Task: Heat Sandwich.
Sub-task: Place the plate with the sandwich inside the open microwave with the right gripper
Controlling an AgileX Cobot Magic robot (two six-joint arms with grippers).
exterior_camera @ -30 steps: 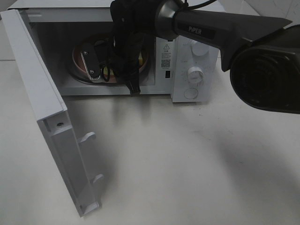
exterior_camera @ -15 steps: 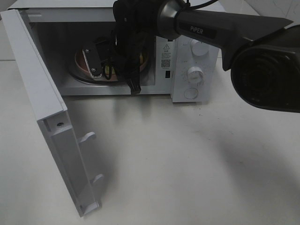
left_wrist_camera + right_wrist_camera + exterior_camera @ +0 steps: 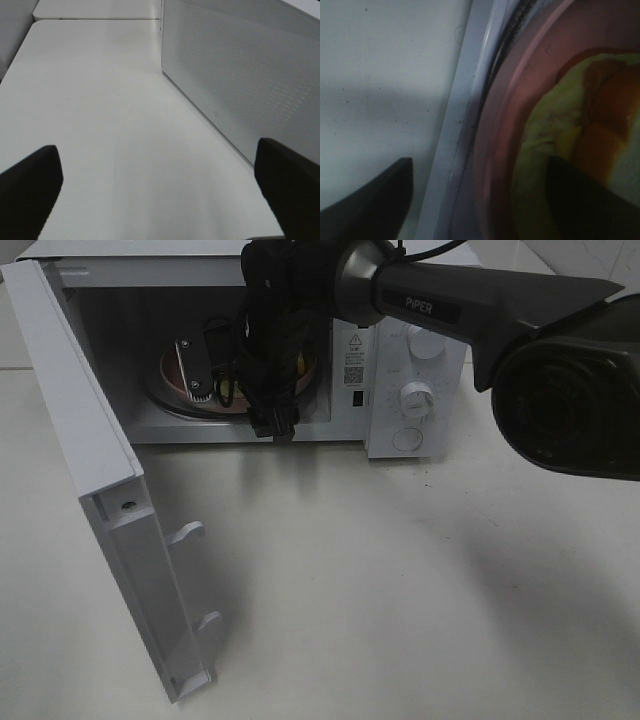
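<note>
Microwave [image 3: 385, 420] stood on the counter [image 3: 400, 570], door [image 3: 90, 470] swung wide open. Round pink plate [image 3: 172, 375] seen inside the cavity. The sandwich [image 3: 580, 115] is seen lying on that plate in the right wrist view: pale bread, yellow-green and orange-red filling, set in from the plate rim.

Right arm [image 3: 470, 300] is reached across into the cavity from the right. Right gripper [image 3: 479, 165] is held low over the near edge of the plate, fingers spread apart, nothing clamped. One fingertip is seen over white microwave surface outside the rim, the other overlaps the sandwich; contact with the sandwich cannot be told.

Left gripper [image 3: 157, 170] is held fully apart and empty over bare counter, with the perforated outer face of the microwave's open door just beside it.

Hidden or unclear:
- In the high view the sandwich is almost wholly covered by the right gripper and its cables; only the left part of the plate is shown
- The right wrist view is dark and blurred, with the sandwich cut off at the frame edge
- The left arm is not seen in the high view
</note>
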